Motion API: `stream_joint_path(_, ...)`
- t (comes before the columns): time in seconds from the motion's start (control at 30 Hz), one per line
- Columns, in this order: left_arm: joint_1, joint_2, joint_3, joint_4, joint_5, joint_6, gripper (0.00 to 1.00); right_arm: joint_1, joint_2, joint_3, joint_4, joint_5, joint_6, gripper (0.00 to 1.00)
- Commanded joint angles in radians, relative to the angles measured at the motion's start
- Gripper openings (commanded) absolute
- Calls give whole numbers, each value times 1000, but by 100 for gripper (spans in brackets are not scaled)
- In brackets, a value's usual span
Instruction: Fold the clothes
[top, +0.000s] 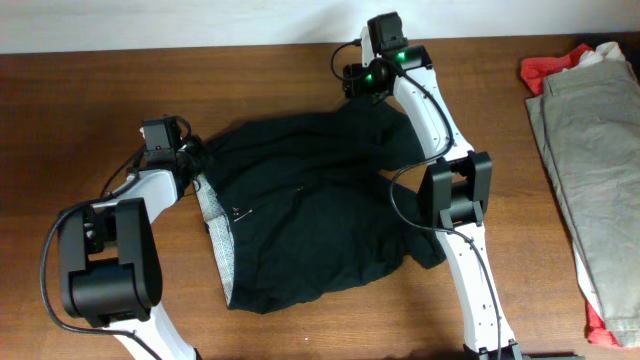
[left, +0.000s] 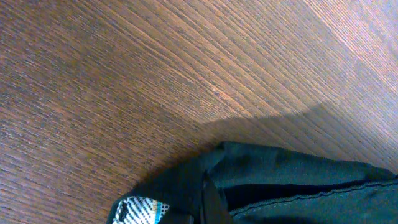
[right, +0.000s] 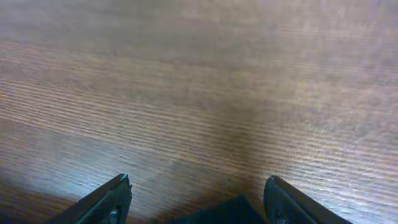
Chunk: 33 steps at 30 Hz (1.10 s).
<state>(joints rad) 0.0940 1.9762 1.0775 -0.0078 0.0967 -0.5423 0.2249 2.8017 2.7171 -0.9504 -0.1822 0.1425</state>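
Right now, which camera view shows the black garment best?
Overhead: the whole garment lies spread on the table. Left wrist shows only one edge; right wrist only a dark sliver between its fingers.

One black garment (top: 300, 210) lies on a single wooden table (top: 80, 100). It is attended by two robot arms, the left arm (top: 110, 265) and the right arm (top: 445, 190), which carry two pincers in all: the left pincer (top: 195, 158) and the right pincer (top: 352, 82). A pile at the table's right edge shows at least two more pieces, one khaki garment (top: 590, 170) and one red garment (top: 550, 68).
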Motion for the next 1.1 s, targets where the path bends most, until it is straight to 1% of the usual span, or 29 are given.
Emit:
stream_joint_path(0.0,7,17,1,-10,-8,20,1,5,19,-91,-3,9,-3,77)
stream_joint_path(0.03,7,17,1,-10,-8,20,1,4,19,-114,-8,10,-3,77)
stream_joint_path(0.07,7,17,1,-9,-8,20,1,3,19,-125,-21,10,-3,73)
stream_joint_path(0.1,7,17,1,-10,-7,20,1,3,19,-126,-22,10,-3,48)
stream_joint_path(0.13,7,17,1,-10,-8,20,1,3,19,-125,-20,10,-3,16)
stream_joint_path(0.17,7,17,1,-11,-7,20,1,3,19,-125,-21,10,2,4)
stream_joint_path(0.3,6,17,1,-16,-8,20,1,-13,19,-114,-23,42,53,4)
stream_joint_path(0.47,7,17,1,-31,-8,20,1,-193,16,55,-134,62,61,4)
stream_joint_path(0.57,7,17,1,-11,-8,20,1,-243,15,90,-168,58,58,4)
stream_joint_path(0.63,7,17,13,27,-8,20,1,-234,15,90,-182,35,40,4)
stream_joint_path(0.73,14,17,91,45,-15,20,1,-218,10,90,-187,32,37,4)
stream_joint_path(0.83,33,17,215,30,-16,66,1,-219,-8,104,-204,32,29,4)
stream_joint_path(0.93,56,17,338,29,-15,67,1,-219,-69,105,-195,33,-6,4)
stream_joint_path(1.03,58,17,391,18,2,69,1,-220,-155,105,-192,35,-72,4)
stream_joint_path(1.07,57,17,404,18,32,69,1,-220,-185,105,-192,36,-89,4)
